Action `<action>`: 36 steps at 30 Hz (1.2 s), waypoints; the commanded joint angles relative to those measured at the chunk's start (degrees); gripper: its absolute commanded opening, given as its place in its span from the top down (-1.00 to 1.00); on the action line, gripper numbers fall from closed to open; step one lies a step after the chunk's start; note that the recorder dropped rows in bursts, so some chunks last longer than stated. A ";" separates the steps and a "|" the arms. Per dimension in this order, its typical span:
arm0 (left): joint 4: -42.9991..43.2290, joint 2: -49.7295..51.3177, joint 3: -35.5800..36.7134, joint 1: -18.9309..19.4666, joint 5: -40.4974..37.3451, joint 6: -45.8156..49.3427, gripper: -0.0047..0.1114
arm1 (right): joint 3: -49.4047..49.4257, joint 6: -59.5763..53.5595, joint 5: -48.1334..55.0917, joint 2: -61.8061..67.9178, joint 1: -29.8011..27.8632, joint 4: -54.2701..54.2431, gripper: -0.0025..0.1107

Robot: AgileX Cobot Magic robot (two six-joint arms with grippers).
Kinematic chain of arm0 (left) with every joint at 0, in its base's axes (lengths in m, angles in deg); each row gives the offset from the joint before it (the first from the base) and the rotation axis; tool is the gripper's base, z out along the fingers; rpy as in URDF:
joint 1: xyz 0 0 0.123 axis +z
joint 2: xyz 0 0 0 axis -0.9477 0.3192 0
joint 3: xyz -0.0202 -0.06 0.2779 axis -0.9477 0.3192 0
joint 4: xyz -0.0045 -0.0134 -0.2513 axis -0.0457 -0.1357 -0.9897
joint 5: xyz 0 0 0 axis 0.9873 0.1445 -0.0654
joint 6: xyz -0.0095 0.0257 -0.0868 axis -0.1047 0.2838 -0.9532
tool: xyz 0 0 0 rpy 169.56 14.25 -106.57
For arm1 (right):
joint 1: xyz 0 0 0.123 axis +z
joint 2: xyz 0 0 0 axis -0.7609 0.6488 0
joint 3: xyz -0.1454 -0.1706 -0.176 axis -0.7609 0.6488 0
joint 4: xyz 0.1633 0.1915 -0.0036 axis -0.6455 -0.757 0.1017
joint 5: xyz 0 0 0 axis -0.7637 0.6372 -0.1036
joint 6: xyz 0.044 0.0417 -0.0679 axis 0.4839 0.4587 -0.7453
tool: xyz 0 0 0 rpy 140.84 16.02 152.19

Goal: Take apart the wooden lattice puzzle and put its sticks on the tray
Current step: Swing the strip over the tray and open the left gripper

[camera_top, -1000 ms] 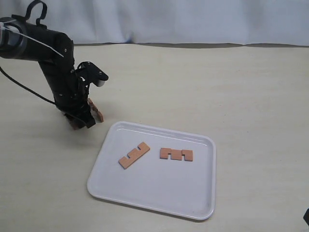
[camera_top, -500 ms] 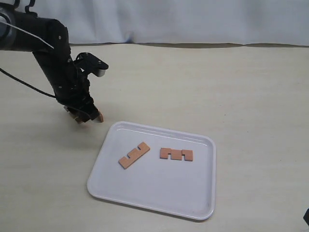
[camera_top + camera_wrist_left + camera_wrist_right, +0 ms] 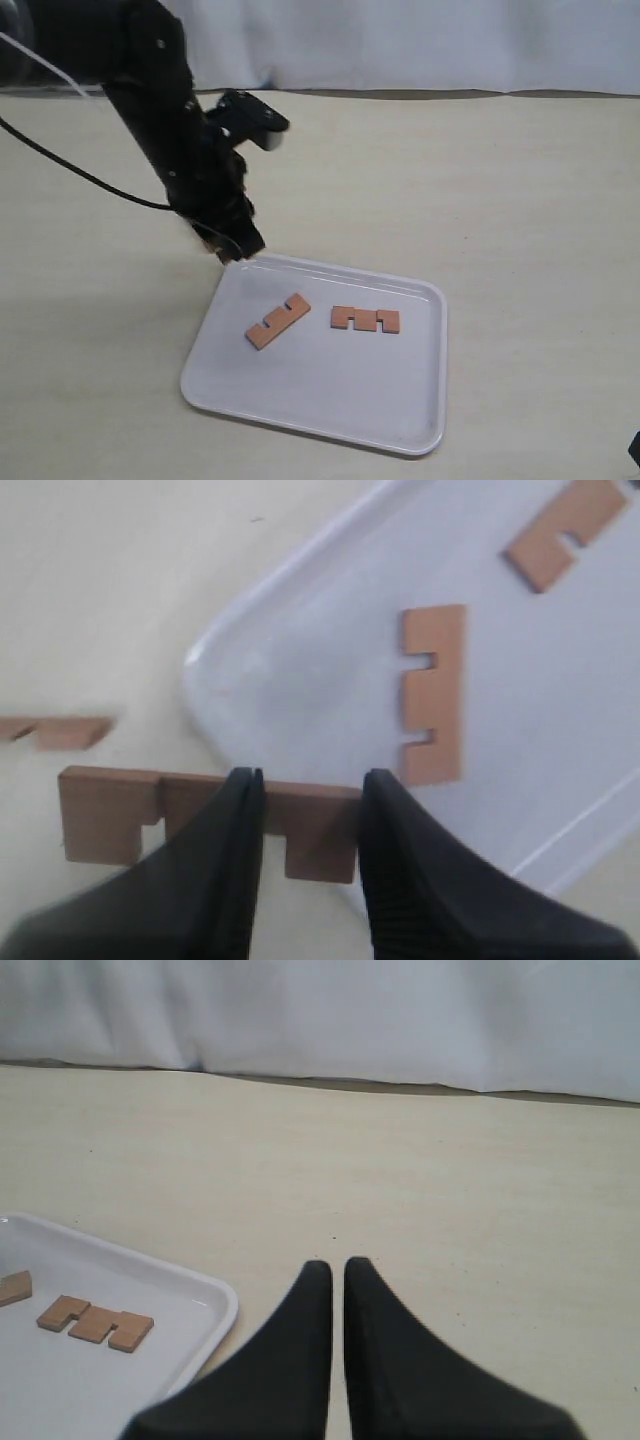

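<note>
Standing here, I'd say the job is at its carrying stage. The puzzle is no longer a lattice at all, only loose pieces. The black left gripper (image 3: 233, 247) hangs over the far left corner of the large flat white plastic tray (image 3: 425, 290) with its low raised rim. In the left wrist view its jaws are closed on a short, flat, reddish-brown wooden stick (image 3: 105, 810) with two square notches. The stick is pinched partway along its length and sits crosswise to the fingers, right above the tray's corner. I take this for the third stick of four. The next move, as I judge it, is to bring it further in over bare white plastic, clear of the rim. Then it should be lowered and the jaws parted, so that it lands flat rather than propped on the edge or on another piece. Two sticks of the same kind lie flat and apart in the tray, one (image 3: 277, 321) set at an angle towards the left and the other (image 3: 365, 320) near the middle. A fourth notched strip (image 3: 55, 730) lies on the pale beige tabletop (image 3: 500, 180) near that corner, off the tray and partly cut off by the edge of the view. It looks like the last one to fetch. The black right gripper (image 3: 333, 1265) is held well above the table beside the tray, its fingers practically together with nothing between them.
</note>
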 commanded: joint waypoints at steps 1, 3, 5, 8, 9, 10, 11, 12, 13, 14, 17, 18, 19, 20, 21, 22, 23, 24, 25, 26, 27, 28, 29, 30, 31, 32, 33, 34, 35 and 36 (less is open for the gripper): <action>-0.81 -0.21 -0.21 -10.14 0.36 -0.35 0.92 | 0.09 0.21 -0.09 -0.22 0.23 -0.19 0.88; -0.81 -0.21 -0.21 -14.31 2.08 -0.52 0.92 | 0.09 0.21 -0.09 -0.22 0.23 -0.19 0.88; -0.81 -0.11 -0.21 -17.54 2.70 -0.52 0.92 | 0.09 0.21 -0.09 -0.22 0.23 -0.19 0.88; -0.81 0.84 -0.21 -19.98 3.07 -1.04 0.92 | 0.09 0.21 -0.09 -0.22 0.23 -0.19 0.88; -0.81 1.34 -0.21 -20.27 3.07 -1.74 0.92 | 0.09 0.21 -0.09 -0.22 0.23 -0.19 0.88; -0.81 1.79 -0.21 -20.52 3.07 -1.96 0.92 | 0.09 0.21 -0.09 -0.22 0.23 -0.19 0.88; -1.07 2.40 -0.21 -20.64 3.07 -2.05 0.92 | 0.09 0.21 -0.09 -0.22 0.23 -0.19 0.88; -1.20 3.06 -0.21 -20.64 3.07 -2.37 0.92 | 0.09 0.21 -0.09 -0.22 0.23 -0.19 0.88; -1.82 3.68 -0.21 -20.64 3.07 -2.90 0.92 | 0.09 0.21 -0.09 -0.22 0.23 -0.19 0.88; -2.35 4.28 -0.21 -20.64 3.11 -3.13 0.92 | 0.09 0.21 -0.09 -0.22 0.23 -0.19 0.88; -2.24 5.76 -0.21 -20.76 3.47 -4.82 0.92 | 0.09 0.21 -0.09 -0.22 0.23 -0.19 0.88; -2.24 6.07 -0.21 -20.76 3.62 -5.09 0.90 | 0.09 0.21 -0.09 -0.22 0.23 -0.19 0.88; -2.24 6.46 -0.21 -20.76 3.72 -5.09 0.86 | 0.09 0.21 -0.09 -0.22 0.23 -0.19 0.88; -2.24 6.57 -0.21 -20.76 3.87 -5.27 0.80 | 0.09 0.21 -0.09 -0.22 0.23 -0.19 0.88; -2.11 6.69 -0.21 -20.76 3.87 -5.58 0.74 | 0.09 0.21 -0.09 -0.22 0.23 -0.19 0.88; -2.11 6.69 -0.21 -20.76 4.16 -5.85 0.64 | 0.09 0.21 -0.09 -0.22 0.23 -0.19 0.88; -1.85 6.69 -0.21 -20.76 4.62 -6.17 0.53 | 0.09 0.21 -0.09 -0.22 0.23 -0.19 0.88; -1.85 6.69 -0.21 -20.76 4.91 -6.15 0.44 | 0.09 0.21 -0.09 -0.22 0.23 -0.19 0.88; -1.85 6.69 -0.21 -20.76 5.15 -6.15 0.33 | 0.09 0.21 -0.09 -0.22 0.23 -0.19 0.88; -1.85 6.69 -0.21 -20.76 5.15 -6.15 0.23 | 0.09 0.21 -0.09 -0.22 0.23 -0.19 0.88; -1.74 6.69 -0.21 -20.76 5.15 -6.15 0.14 | 0.09 0.21 -0.09 -0.22 0.23 -0.19 0.88; -1.70 6.69 -0.21 -20.76 5.15 -6.15 0.07 | 0.09 0.21 -0.09 -0.22 0.23 -0.19 0.88; -1.70 6.56 -0.21 -20.76 5.31 -6.15 0.01 | 0.09 0.21 -0.09 -0.22 0.23 -0.19 0.88; -1.70 6.46 -0.21 -20.76 5.42 -6.15 -0.04 | 0.09 0.21 -0.09 -0.22 0.23 -0.19 0.88; -1.70 6.32 -0.21 -20.76 5.51 -6.15 -0.07 | 0.09 0.21 -0.09 -0.22 0.23 -0.19 0.88; -1.54 6.15 -0.21 -20.76 5.51 -6.15 -0.09 | 0.09 0.21 -0.09 -0.22 0.23 -0.19 0.88; -1.09 6.10 -0.21 -20.76 5.51 -6.15 -0.10 | 0.09 0.21 -0.09 -0.22 0.23 -0.19 0.88; -0.65 5.82 -0.21 -20.76 5.51 -6.23 -0.10 | 0.09 0.21 -0.09 -0.22 0.23 -0.19 0.88; 0.09 5.36 -0.21 -20.76 5.39 -6.43 -0.10 | 0.09 0.21 -0.09 -0.22 0.23 -0.19 0.88; 1.33 4.92 -0.21 -20.76 5.00 -7.44 -0.10 | 0.09 0.21 -0.09 -0.22 0.23 -0.19 0.88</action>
